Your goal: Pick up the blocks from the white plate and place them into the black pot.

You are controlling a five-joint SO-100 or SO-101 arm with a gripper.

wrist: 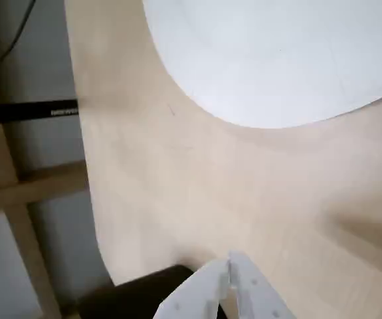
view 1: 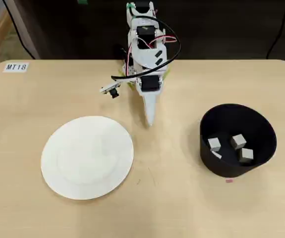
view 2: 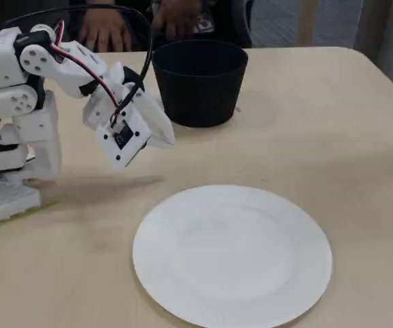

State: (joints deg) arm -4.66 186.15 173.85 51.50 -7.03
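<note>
The hand is closed tight, with its two fingers pressed together, and it holds nothing. It hangs above the table, touching nothing. From the hand, the white plate lies at eight o'clock and sits bare. The black pot lies at four o'clock, with pale blocks inside.

Bare table lies between plate and pot; you have open passage there; the pot's tall wall is your only obstacle.
</note>
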